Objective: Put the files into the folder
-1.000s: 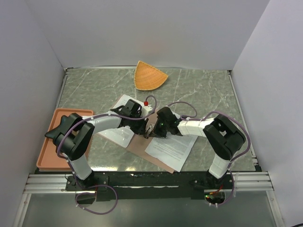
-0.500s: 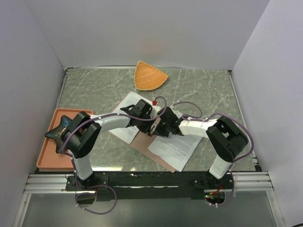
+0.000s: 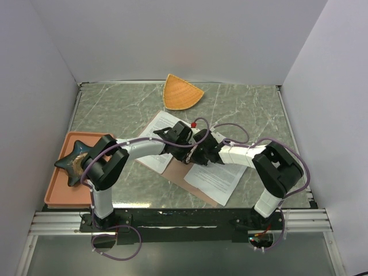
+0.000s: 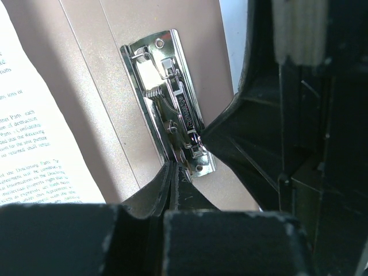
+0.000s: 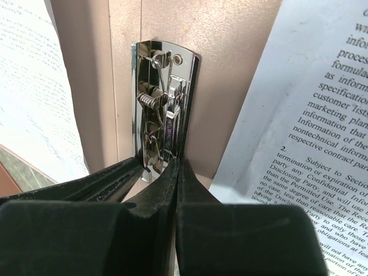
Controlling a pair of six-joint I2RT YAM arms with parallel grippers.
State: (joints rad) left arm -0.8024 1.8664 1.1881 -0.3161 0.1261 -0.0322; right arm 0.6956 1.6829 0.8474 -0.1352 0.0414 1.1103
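Nearest, one sheet [image 3: 215,178] lies partly over the folder's [image 3: 181,175] right side. The folder lies flat mid-table, beneath both grippers. The left gripper [image 4: 175,179] is closed, its tips against the near end of the clip [image 4: 164,98]. The right gripper [image 5: 176,169] is also closed, its tips at that same end. Whether either pinches the lever cannot be told. Beyond, a second sheet [image 3: 156,141] overlaps the folder's left side.

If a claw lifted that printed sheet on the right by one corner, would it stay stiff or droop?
Likely droop: the sheet looks thin and lies flat across the folder and table. It is probably very light, so a push might slide it or buckle it rather than move it neatly.
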